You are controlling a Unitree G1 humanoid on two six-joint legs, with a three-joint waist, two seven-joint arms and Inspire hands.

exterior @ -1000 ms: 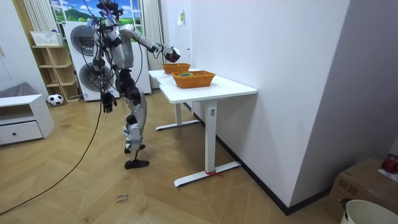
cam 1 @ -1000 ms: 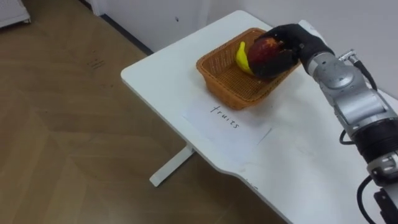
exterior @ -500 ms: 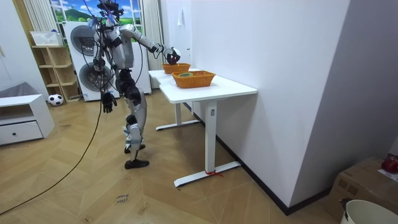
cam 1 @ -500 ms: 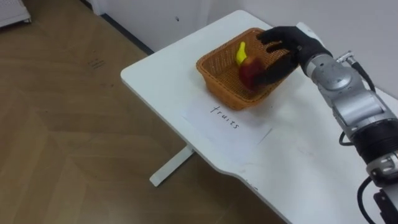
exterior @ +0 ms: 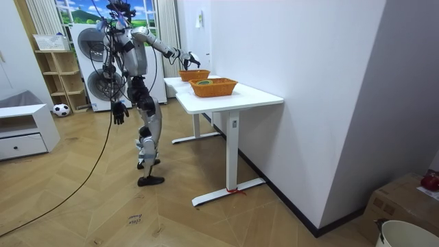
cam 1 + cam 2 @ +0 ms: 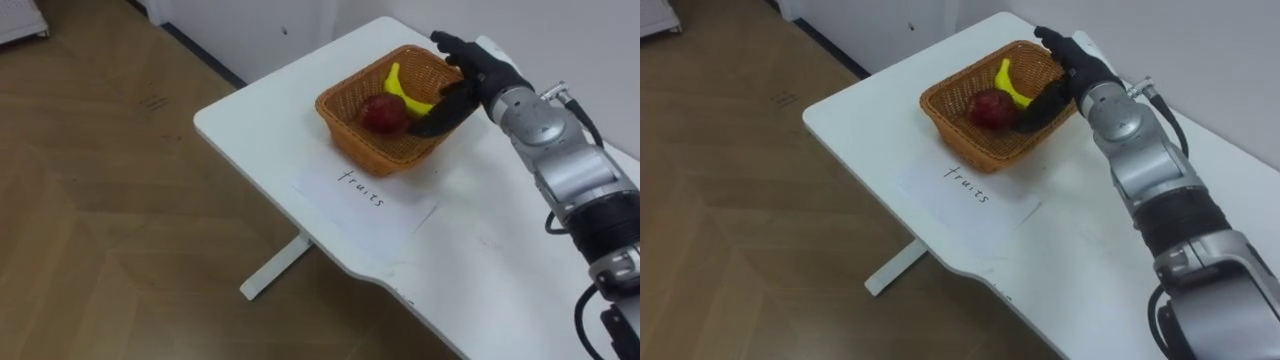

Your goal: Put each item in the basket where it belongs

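A wicker fruit basket stands near the table's far corner. Inside it a red apple lies loose beside a yellow banana. My right hand hovers over the basket's far right rim, fingers spread and straight, holding nothing; its thumb reaches down toward the banana. In the room view my right hand is stretched out over that basket, and my left hand hangs at my side.
A paper sheet with handwriting lies in front of the basket on the white table. A second wicker basket stands nearer the table's other end. I stand on wooden floor at the table's long side; shelves and a washing machine are behind me.
My right hand has opened and let go of the apple. The apple dropped into the basket and came to rest left of the banana.
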